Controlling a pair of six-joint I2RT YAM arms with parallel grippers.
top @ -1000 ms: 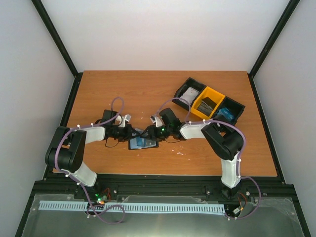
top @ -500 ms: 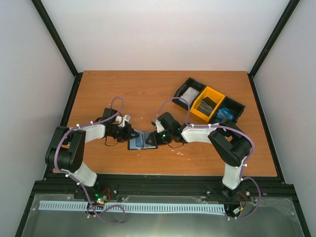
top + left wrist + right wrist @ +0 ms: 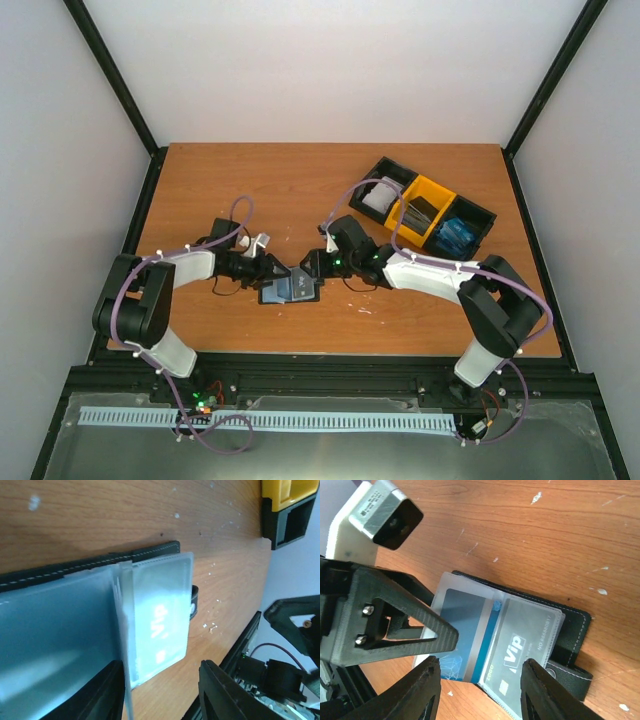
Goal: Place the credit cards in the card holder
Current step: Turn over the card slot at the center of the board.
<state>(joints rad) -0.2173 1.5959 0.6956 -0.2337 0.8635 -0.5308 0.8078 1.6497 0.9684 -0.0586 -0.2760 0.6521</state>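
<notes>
The black card holder (image 3: 290,291) lies open on the table between both grippers. In the right wrist view its left clear sleeve holds a blue credit card (image 3: 465,625) and its right sleeve a grey VIP card (image 3: 527,640). The black cover (image 3: 575,625) and clasp tab (image 3: 570,672) show at the right. My left gripper (image 3: 274,272) is open, with one finger (image 3: 410,615) lying over the blue card's sleeve. In the left wrist view (image 3: 162,692) a clear sleeve page stands on edge beside its left finger. My right gripper (image 3: 480,692) is open and empty, just above the holder.
A black-and-yellow three-compartment tray (image 3: 482,215) stands at the back right. It holds grey-white cards (image 3: 378,198), dark cards (image 3: 420,212) and blue cards (image 3: 455,235). Its corner also shows in the left wrist view (image 3: 287,515). The table's near edge runs just below the holder.
The right arm has stretched out, its elbow swinging right, and its gripper has risen a little over the holder. The left gripper has opened over the holder's left page.
</notes>
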